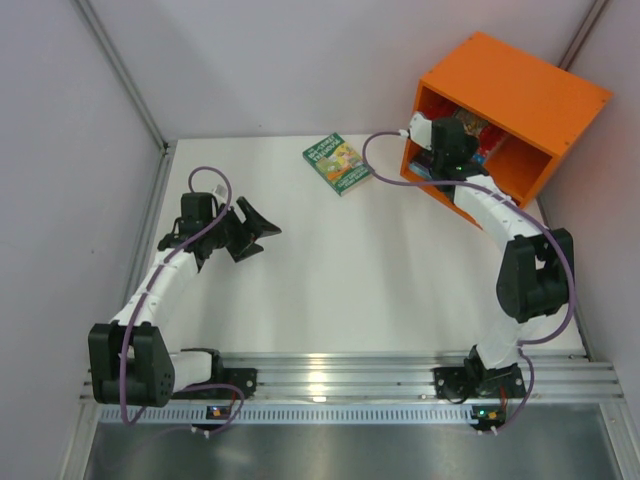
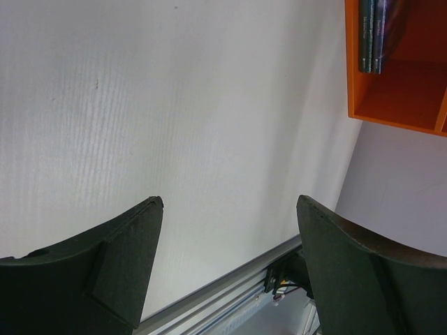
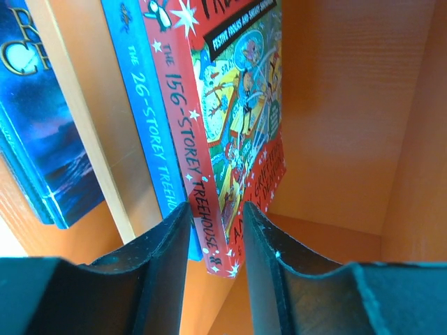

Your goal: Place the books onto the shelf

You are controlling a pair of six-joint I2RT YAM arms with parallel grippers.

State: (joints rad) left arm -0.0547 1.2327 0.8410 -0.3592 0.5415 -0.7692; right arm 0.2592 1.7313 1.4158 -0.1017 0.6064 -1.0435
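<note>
Shelf: the orange shelf (image 1: 520,90) stands at about 1 o'clock on the white table (image 1: 330,280), its open face turned toward the arms.
Right claw: the right gripper (image 3: 216,216) is inside the shelf. Its fingers sit on either side of the red book's lower spine, close against it. Whether they press it cannot be told.
Red book: the red book (image 3: 223,118) stands upright in the shelf, leaning a little.
Blue book: the bright blue book (image 3: 150,139) stands at 9 o'clock of the red one, touching it.
Divider: the dividing board (image 3: 77,118) separates these two from a dark blue book (image 3: 35,125).
Green book: the green book (image 1: 338,163) lies flat on the table at 9 o'clock of the shelf, apart from it.
Left claw: the left gripper (image 1: 255,228) is at 9 o'clock of the table's middle, fingers wide apart and holding nothing.
</note>
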